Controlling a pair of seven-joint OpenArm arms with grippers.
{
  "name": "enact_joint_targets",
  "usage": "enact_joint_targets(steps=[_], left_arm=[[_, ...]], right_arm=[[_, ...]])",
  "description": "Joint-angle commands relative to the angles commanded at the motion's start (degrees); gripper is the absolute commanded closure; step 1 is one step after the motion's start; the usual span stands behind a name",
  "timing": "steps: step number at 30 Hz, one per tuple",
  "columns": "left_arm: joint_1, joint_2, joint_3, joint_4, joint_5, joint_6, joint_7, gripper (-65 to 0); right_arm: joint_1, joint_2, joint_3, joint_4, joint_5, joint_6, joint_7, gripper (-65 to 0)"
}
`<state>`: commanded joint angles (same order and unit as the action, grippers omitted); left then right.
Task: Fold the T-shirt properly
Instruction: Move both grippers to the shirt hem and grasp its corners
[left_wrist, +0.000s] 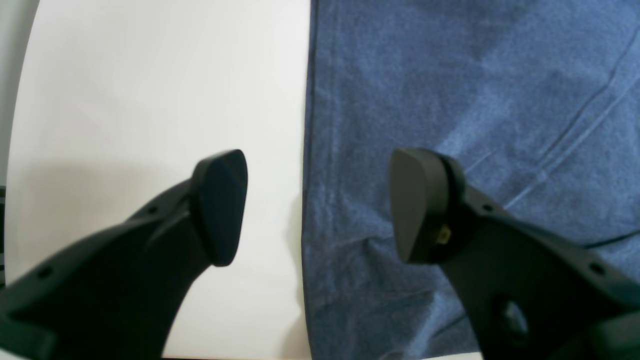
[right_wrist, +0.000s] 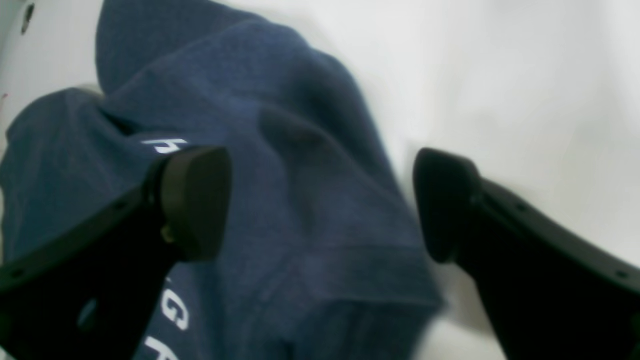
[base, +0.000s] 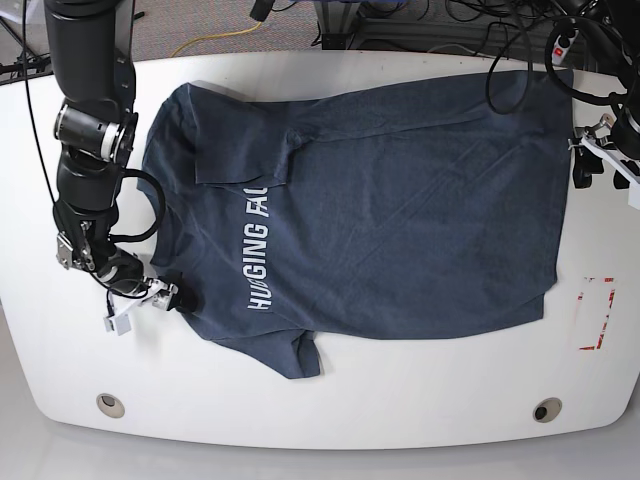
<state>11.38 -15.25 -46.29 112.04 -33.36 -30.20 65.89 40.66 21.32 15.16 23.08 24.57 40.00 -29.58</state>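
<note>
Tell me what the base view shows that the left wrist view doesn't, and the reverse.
Only the base view shows the whole T-shirt spread on the white table, its white lettering, one sleeve folded over the chest, and the right gripper at the shirt's edge. Only the left wrist view shows the left gripper open, straddling the shirt's straight edge. Both show blue cloth on white table.

My left gripper (left_wrist: 318, 206) and right gripper (right_wrist: 320, 205) have matte black curved fingers with rounded pads and small screw holes.
</note>
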Motion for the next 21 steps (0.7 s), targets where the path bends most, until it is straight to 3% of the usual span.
enact_joint_targets(steps=[5,12,17,21], left_arm=[[-3.0,-0.1,0.1,-0.4,0.1,0.1,0.0,-41.9],[-12.3,-0.1,2.5,-10.1,6.9,0.1,0.0,-46.5],[-21.5,-0.2,2.5,-21.3,15.8,0.1,-0.1,-48.5],[-28.4,-0.2,2.5,-31.6,18.8,0.1,-1.3,-48.5]], right_arm=[[-0.2,-1.8,-1.1,0.0,0.0,0.0,0.4,-49.9],[-0.3,-2.4,-1.1,0.0,0.0,0.0,0.5,-22.5],[-0.3,-2.0,-1.2,0.2,0.0,0.0,0.4,-8.7],[-0.3,-1.9,-1.2,0.2,-0.1,0.0,0.4,-0.5]])
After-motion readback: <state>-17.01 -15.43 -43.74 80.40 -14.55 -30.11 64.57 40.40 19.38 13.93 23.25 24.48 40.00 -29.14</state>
